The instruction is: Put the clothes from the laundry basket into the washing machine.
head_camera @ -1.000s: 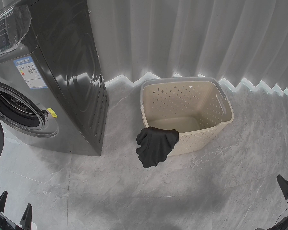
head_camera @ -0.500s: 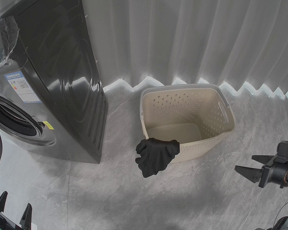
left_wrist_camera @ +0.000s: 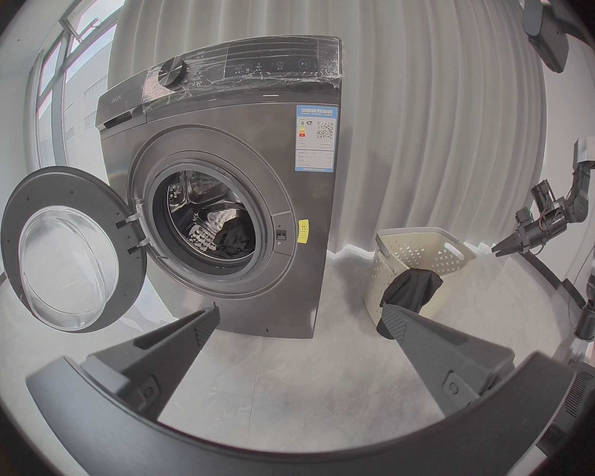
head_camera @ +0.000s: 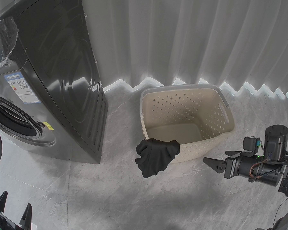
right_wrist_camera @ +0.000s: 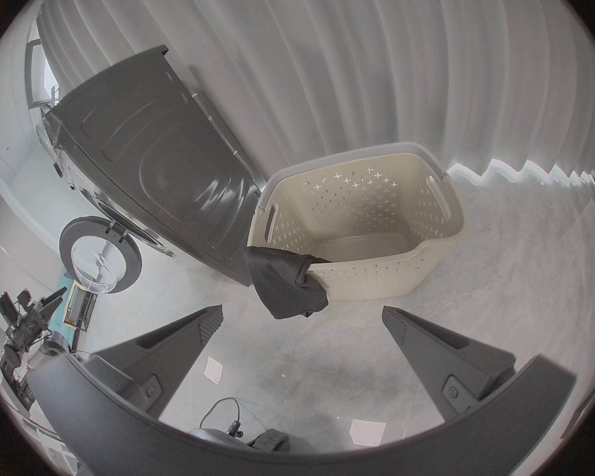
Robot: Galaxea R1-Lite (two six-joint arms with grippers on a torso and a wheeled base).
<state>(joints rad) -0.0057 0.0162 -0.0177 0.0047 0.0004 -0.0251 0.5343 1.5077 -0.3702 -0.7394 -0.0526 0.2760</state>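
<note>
A black garment hangs over the rim of the cream laundry basket at the basket's 7 o'clock corner as the head view has it. Part of it is bunched on the rim and the rest droops down the outer wall toward the grey tiled floor. The basket's perforated walls and pale bottom are bare inside. From the right wrist the same garment drapes off the corner of the basket nearest the machine.

The right hand hovers above the floor at about 4 o'clock from the basket, near it but apart. Its fingers are spread and hold nothing, and their tips point toward the garment.

The grey washing machine stands at 9 o'clock from the basket, with a strip of floor between them. In the left wrist view its round door is swung wide open, and dark clothes lie in the steel drum. Clear plastic film covers its control panel.

The left hand sits low at 7 o'clock in the head view, well apart from the basket, fingers parted and empty. In its own wrist view it faces the machine's front.

A white pleated curtain hangs behind everything, at 12 o'clock.
</note>
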